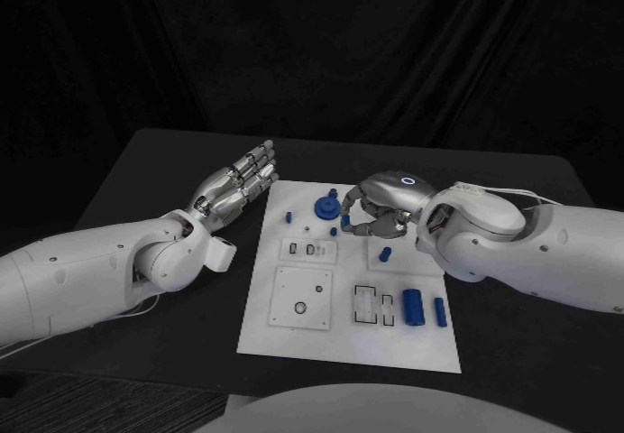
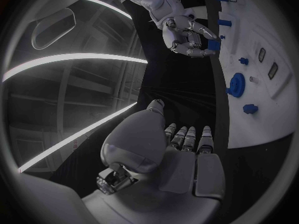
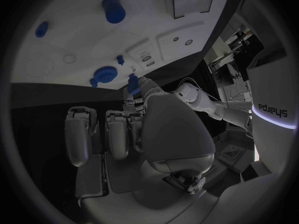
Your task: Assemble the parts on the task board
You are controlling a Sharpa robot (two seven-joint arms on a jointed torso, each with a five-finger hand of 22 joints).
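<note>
The white task board [image 1: 341, 338] lies in the middle of the black table. My right hand [image 1: 377, 207] hovers over its far end, fingers curled, pinching a small blue part [image 2: 214, 45], also visible at the fingertips [image 3: 133, 86]. Just left of that hand a round blue gear-like part [image 1: 326, 209] sits on the board, with a short blue peg [image 1: 288, 216] beside it. Two blue cylinders [image 1: 414, 305] lie near the board's right front. My left hand [image 1: 241, 185] floats flat, fingers stretched out and empty, off the board's far left corner.
Rectangular white inset plates with slots and holes [image 1: 302, 296] occupy the board's left and centre. Another blue piece [image 1: 386, 253] stands near my right forearm [image 1: 520, 239], which crosses the board's right edge. Bare black table [image 1: 156, 180] surrounds the board.
</note>
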